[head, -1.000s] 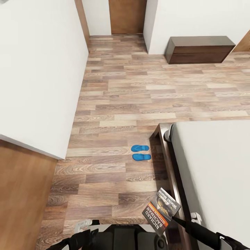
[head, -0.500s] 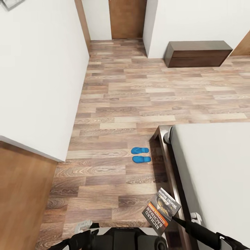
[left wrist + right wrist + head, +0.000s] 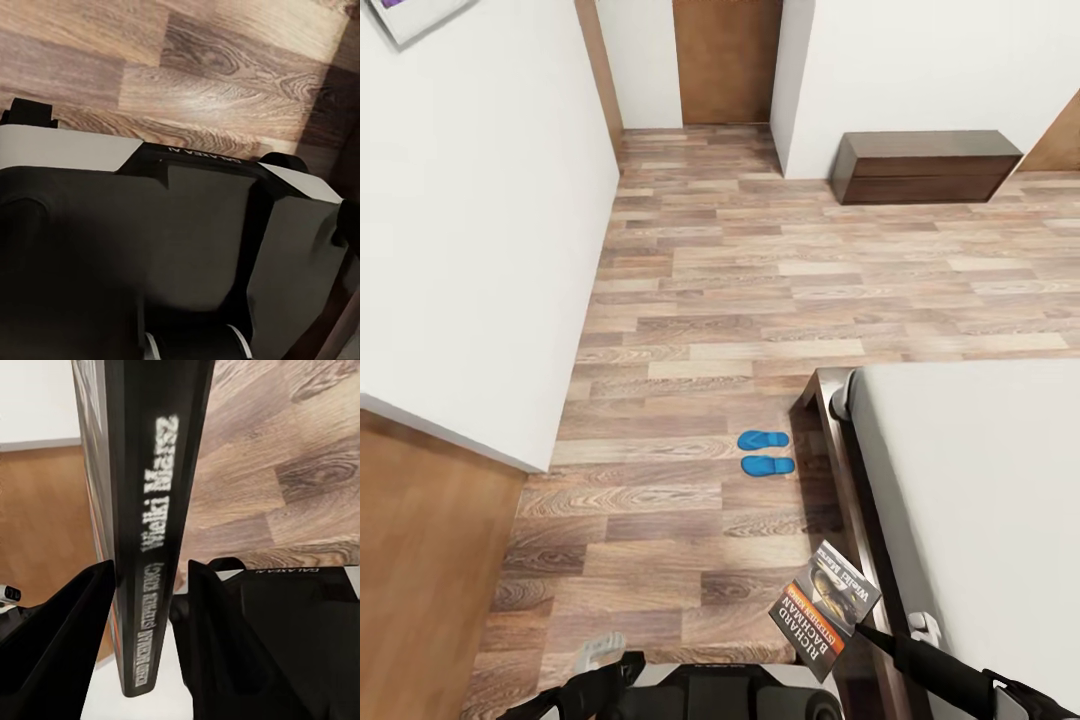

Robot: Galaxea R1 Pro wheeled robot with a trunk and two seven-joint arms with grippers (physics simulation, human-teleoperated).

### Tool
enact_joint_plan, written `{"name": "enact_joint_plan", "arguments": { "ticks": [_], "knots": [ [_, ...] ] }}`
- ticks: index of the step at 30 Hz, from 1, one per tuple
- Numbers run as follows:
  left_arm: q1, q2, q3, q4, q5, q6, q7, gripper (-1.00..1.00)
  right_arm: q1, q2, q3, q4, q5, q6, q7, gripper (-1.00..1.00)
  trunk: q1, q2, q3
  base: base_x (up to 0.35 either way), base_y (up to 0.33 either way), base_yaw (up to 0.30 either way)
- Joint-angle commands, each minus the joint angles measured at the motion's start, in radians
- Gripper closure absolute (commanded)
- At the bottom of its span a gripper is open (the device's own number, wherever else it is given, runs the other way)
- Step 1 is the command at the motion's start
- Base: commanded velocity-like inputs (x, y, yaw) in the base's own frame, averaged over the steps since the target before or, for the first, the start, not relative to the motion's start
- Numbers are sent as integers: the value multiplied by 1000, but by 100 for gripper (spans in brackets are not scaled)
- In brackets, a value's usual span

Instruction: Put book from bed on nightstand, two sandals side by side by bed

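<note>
My right gripper (image 3: 858, 629) is shut on the book (image 3: 826, 607), which it holds low over the floor beside the bed frame (image 3: 836, 455). The cover shows an orange band and the word "RICHARD". In the right wrist view the book's dark spine (image 3: 154, 532) stands between the two black fingers (image 3: 66, 649). The two blue sandals (image 3: 764, 452) lie side by side on the plank floor, just off the bed's corner. The pale mattress (image 3: 980, 500) lies at the right. My left gripper (image 3: 598, 658) hangs low at the left by my base, and its jaws are unclear.
A white wall (image 3: 480, 230) runs along the left, with a brown wooden panel (image 3: 420, 560) below it. A low dark brown cabinet (image 3: 925, 165) stands against the far wall. A brown door (image 3: 725, 60) closes the corridor ahead. The left wrist view looks down on my own base (image 3: 172, 255).
The whole view has shifted: floor, sandals and cabinet sit a little lower in the picture, and a framed picture edges in at top left. The book stays in my right gripper.
</note>
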Motion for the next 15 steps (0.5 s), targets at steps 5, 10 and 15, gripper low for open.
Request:
{"name": "enact_joint_plan", "arguments": {
  "ticks": [5,10,15],
  "knots": [
    [0,0,-2,2,10,0,-5,-100,0,0,8,0,-10,8,3,100,1,-1,7,0,0,0],
    [0,0,0,2,10,-1,-5,-100,0,0,8,0,-10,8,3,100,1,-1,15,0,0,0],
    [0,0,-1,2,10,-1,-5,-100,0,0,8,0,-10,8,3,100,1,-1,24,0,0,0]
  ]
}}
